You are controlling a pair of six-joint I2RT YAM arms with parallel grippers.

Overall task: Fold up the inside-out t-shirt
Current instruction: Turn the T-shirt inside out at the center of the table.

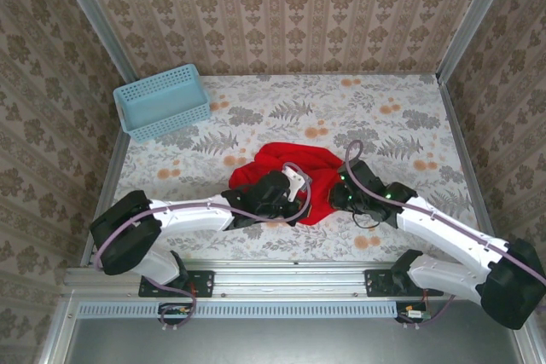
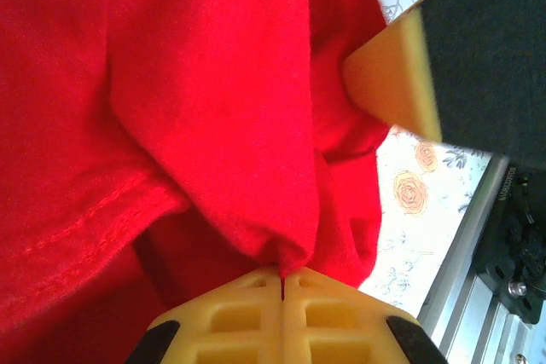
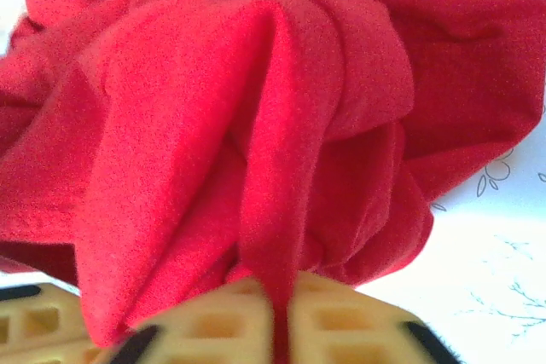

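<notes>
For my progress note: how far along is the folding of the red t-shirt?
Done: no fold yet; the red t-shirt lies bunched on the table. In hand: the left tool and the right tool are each shut on a pinch of its cloth. Remaining: spreading it flat, then every fold.

The floral table (image 1: 384,125) carries a crumpled red t-shirt (image 1: 281,158) and, far left, a blue basket (image 1: 162,101).
</notes>
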